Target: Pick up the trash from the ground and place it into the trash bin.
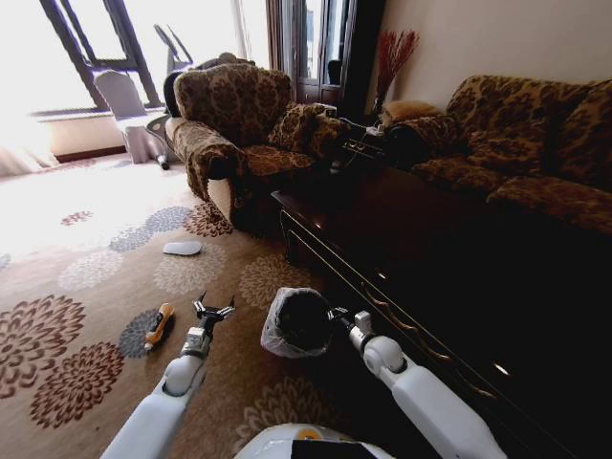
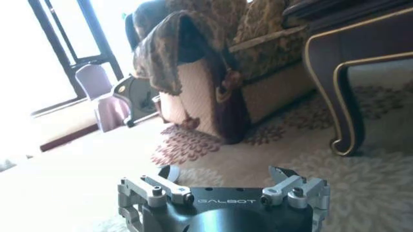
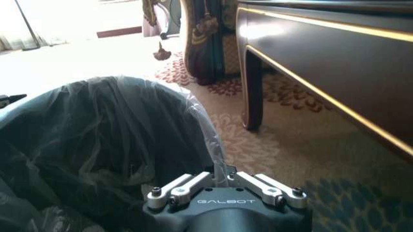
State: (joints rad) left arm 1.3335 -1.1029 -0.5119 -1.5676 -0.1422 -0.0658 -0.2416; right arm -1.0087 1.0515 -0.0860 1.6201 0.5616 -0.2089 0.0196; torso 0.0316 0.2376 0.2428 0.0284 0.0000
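left gripper (image 1: 213, 308) spread wide, empty; orange-yellow bottle (image 1: 159, 325) at its 8 o'clock. right gripper (image 1: 337, 314) seemingly pinching trash bin (image 1: 296, 320) rim.

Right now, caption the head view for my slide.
Left gripper open above the carpet beside an orange bottle; right gripper at the lined trash bin.

bottle (image 1: 159, 325) left of trash bin (image 1: 277, 330), on carpet (image 1: 86, 277)
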